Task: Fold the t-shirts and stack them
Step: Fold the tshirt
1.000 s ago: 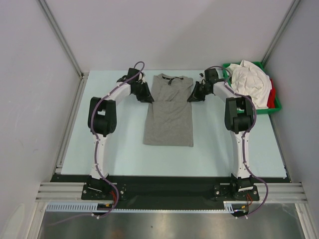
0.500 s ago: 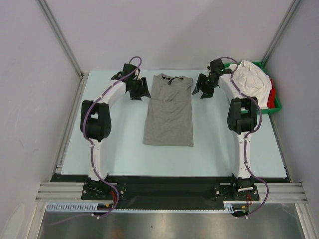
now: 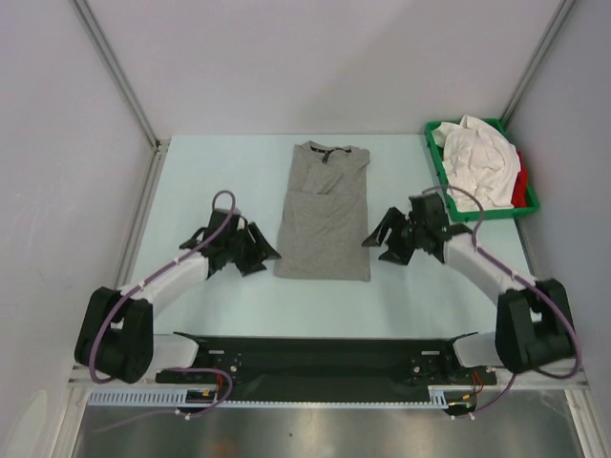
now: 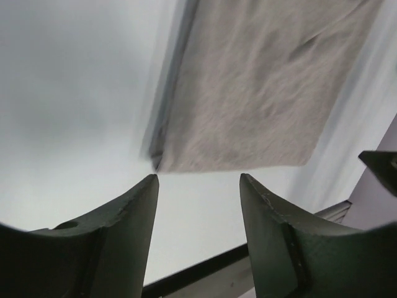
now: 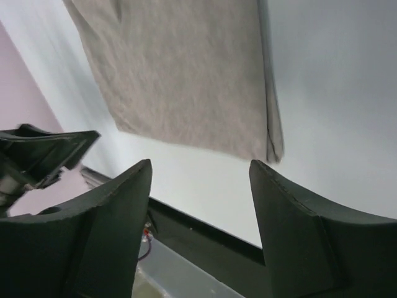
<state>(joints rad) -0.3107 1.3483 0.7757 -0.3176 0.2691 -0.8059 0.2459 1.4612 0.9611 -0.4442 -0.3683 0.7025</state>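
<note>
A heather grey t-shirt (image 3: 325,215) lies flat in the middle of the table, folded into a narrow strip, its collar at the far end. My left gripper (image 3: 263,248) hangs open just left of the shirt's near left corner, with nothing between its fingers. In the left wrist view the grey shirt (image 4: 260,87) lies beyond the open left gripper (image 4: 198,180). My right gripper (image 3: 377,236) is open and empty beside the near right edge. Its wrist view shows the grey shirt's hem (image 5: 180,68) past the open right gripper (image 5: 200,166). White t-shirts (image 3: 477,157) and a red one (image 3: 516,191) are heaped in the tray.
A green plastic tray (image 3: 437,157) stands at the table's far right corner. White walls with metal posts enclose the table on the left, back and right. A black strip (image 3: 315,348) runs along the near edge between the arm bases.
Both grippers opened and left the shirt's middle. Both arms swung back toward the near edge and now sit low beside the shirt's hem corners. The shirt stays put.
</note>
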